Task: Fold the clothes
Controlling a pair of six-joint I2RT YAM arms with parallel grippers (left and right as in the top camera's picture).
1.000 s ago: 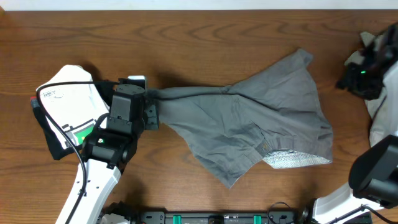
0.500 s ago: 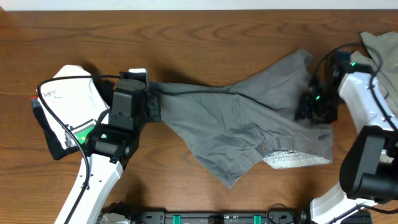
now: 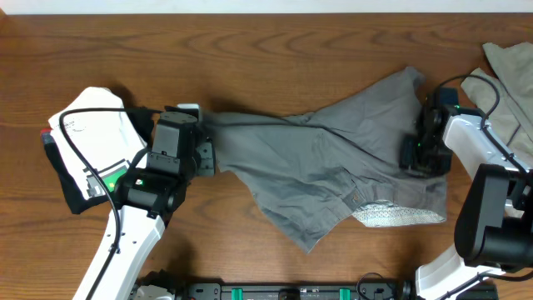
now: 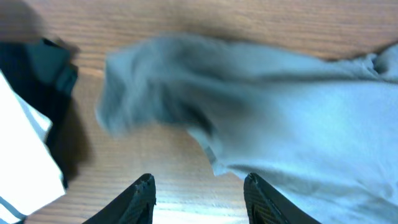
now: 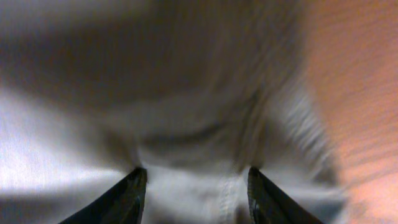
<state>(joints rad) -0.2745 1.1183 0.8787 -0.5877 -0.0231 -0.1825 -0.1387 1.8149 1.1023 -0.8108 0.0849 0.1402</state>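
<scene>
We are counting one pair of grey shorts (image 3: pixel 333 167), lying rumpled and spread across the wooden table (image 3: pixel 250 50). A pale lining patch is showing at their lower right edge. Two arms are working at them, one at each end.

The left arm (image 3: pixel 158 167) is sitting at the shorts' bunched left tip. The left jaws are standing apart and gripping nothing. Bare wood is showing between the two black fingertips (image 4: pixel 143 193), and the cloth is lying just ahead of them.

The right arm (image 3: pixel 475 142) is reaching over the shorts' right side. The right jaws are also standing apart, with grey fabric filling the wrist view beyond the fingertips (image 5: pixel 127 190). That view is blurring badly, so we cannot tell whether the tips are touching the cloth.

Right of the shorts we are seeing one more khaki garment (image 3: pixel 508 62), cut off by the frame edge and partly hiding behind the right arm. Left of the shorts, one white folded item (image 3: pixel 96 133) and one black item (image 3: pixel 71 192) are lying together, both partly covered by the left arm and its cable.
</scene>
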